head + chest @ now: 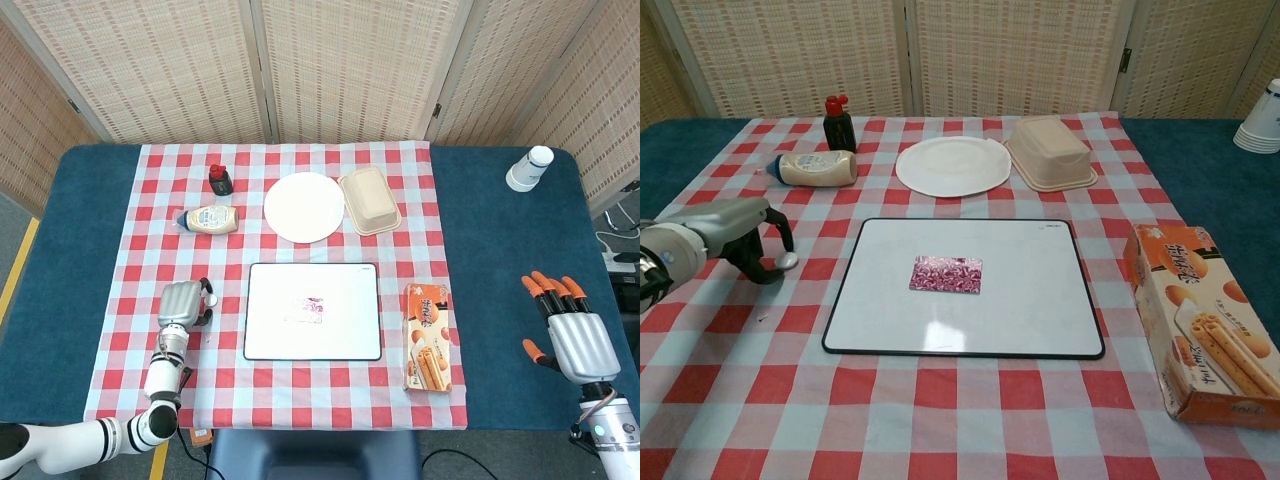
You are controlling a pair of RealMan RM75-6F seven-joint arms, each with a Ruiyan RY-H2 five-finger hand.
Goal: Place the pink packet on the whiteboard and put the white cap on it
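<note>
The pink packet (945, 273) lies flat near the middle of the whiteboard (1040, 300), also seen from the head as the packet (308, 309) on the whiteboard (345, 325). The small white cap (787, 260) sits on the checked cloth left of the board. My left hand (725, 230) arches over it, with a fingertip and the thumb closed in against the cap (211, 300). My right hand (568, 332) hovers over the blue table at the far right, fingers spread, holding nothing.
Behind the board lie a mayonnaise bottle (815, 167), a dark sauce bottle (839, 123), a white plate (953, 165) and a beige container (1051, 152). An orange biscuit box (1200, 320) lies right of the board. Stacked paper cups (1262, 118) stand far right.
</note>
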